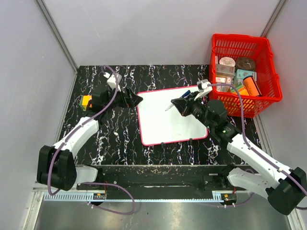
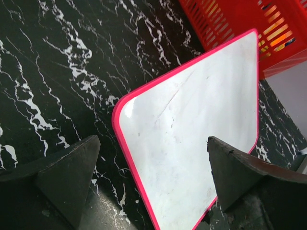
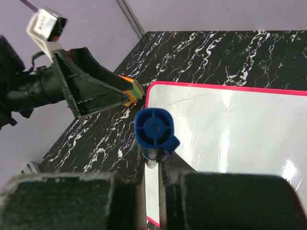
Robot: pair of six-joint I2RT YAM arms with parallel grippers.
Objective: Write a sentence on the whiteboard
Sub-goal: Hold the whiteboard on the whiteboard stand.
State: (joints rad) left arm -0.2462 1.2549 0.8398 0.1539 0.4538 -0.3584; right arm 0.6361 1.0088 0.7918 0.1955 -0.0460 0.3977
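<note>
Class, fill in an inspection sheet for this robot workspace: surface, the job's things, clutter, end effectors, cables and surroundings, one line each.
Surface: black marbled table; no spills seen.
Job's things: whiteboard lies flat mid-table, with no writing seen, only faint smudges; blue marker is held over its far right part.
Clutter: red basket of assorted packs at the far right corner; small yellow block near the table's left edge.
End effectors: left end effector is open and empty by the board's far left corner; right end effector is shut on the marker.
Cables: purple cables run along both arms.
Surroundings: plain pale walls; nothing else seen.
</note>
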